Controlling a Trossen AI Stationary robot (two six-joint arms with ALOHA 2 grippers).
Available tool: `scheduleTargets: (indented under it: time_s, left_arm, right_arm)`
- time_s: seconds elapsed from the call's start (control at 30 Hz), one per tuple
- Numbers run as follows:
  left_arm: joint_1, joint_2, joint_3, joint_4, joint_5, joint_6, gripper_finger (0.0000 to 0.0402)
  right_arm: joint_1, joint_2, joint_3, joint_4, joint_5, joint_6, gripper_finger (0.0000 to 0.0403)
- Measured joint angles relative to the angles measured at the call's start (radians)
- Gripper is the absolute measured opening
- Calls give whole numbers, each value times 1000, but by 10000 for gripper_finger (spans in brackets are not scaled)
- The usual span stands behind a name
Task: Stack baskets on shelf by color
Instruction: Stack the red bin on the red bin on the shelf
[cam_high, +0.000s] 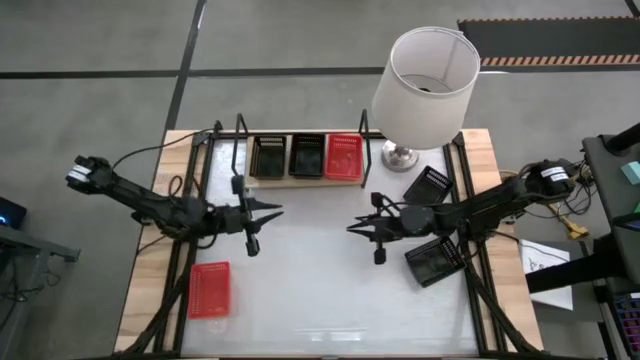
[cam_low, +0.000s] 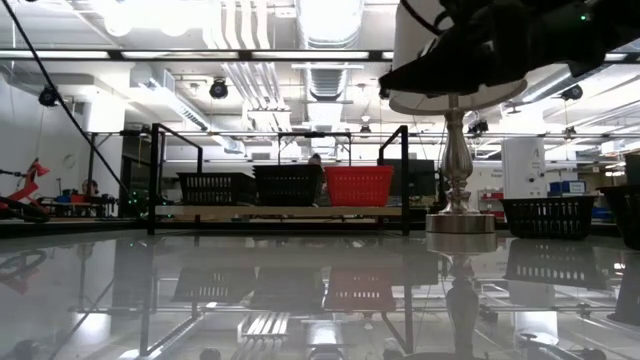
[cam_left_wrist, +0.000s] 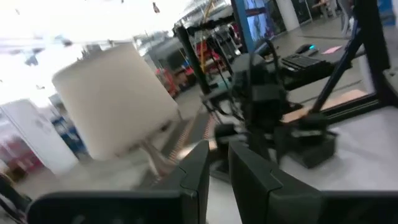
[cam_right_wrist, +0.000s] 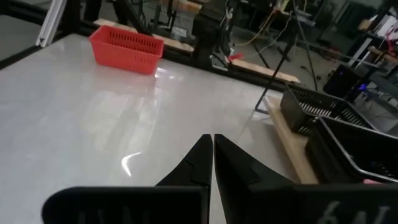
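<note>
Now I see two black baskets (cam_high: 287, 156) and a red basket (cam_high: 344, 156) side by side on the shelf (cam_high: 300, 181). My right gripper (cam_high: 352, 228) hovers mid-bench, jaws together, empty. My left gripper (cam_high: 278, 211) faces it, jaws slightly apart, holding nothing.

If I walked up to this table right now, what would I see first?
Probably the big white lamp with its silver base, standing at the back of the table on the right, beside the low wooden shelf. On that shelf sit two black mesh baskets and one bright red mesh basket in a row. Another red mesh basket lies alone at the front left.
</note>
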Motion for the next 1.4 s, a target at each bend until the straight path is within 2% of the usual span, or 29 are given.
scheduleTargets:
  time_s: [0.2, 0.27, 0.37, 0.43, 0.6, 0.73, 0.87, 0.97, 1.1, 1.17, 1.27, 1.4]
  left_arm:
    - [-2, 108, -4, -4, 7, -348, 44]
    - [-7, 153, -2, -50, 33, -480, 44]
    - [-33, 208, 28, -228, 91, -666, 44]
    - [-56, 241, 67, -366, 95, -784, 44]
    - [-116, 339, 250, -783, 129, -1024, 44]
    - [-160, 429, 431, -1140, 247, -1198, 44]
    - [-215, 517, 556, -1406, 451, -1313, 44]
    - [-272, 558, 600, -1509, 568, -1359, 44]
    - [-366, 570, 599, -1558, 588, -1476, 46]
    - [-415, 570, 588, -1560, 631, -1537, 54]
    - [-469, 571, 580, -1559, 678, -1637, 78]
    - [-531, 576, 575, -1556, 679, -1693, 131]
  right_arm:
    - [0, -67, -43, -1, 0, -22, 9]
    - [0, -84, -53, -8, 0, -34, 9]
    - [0, -107, -72, -12, -9, -45, 9]
    - [0, -116, -84, -9, -9, -48, 9]
    - [0, -140, -113, -9, -9, -48, 9]
    - [0, -142, -117, -7, -9, -44, 9]
    - [0, -140, -117, -8, -9, -42, 9]
    - [0, -140, -117, -8, -10, -39, 9]
    - [0, -140, -117, -8, -12, -39, 9]
    - [0, -140, -117, -9, -12, -39, 9]
    - [0, -140, -117, -12, -16, -39, 9]
    - [0, -140, -118, -15, -17, -39, 9]
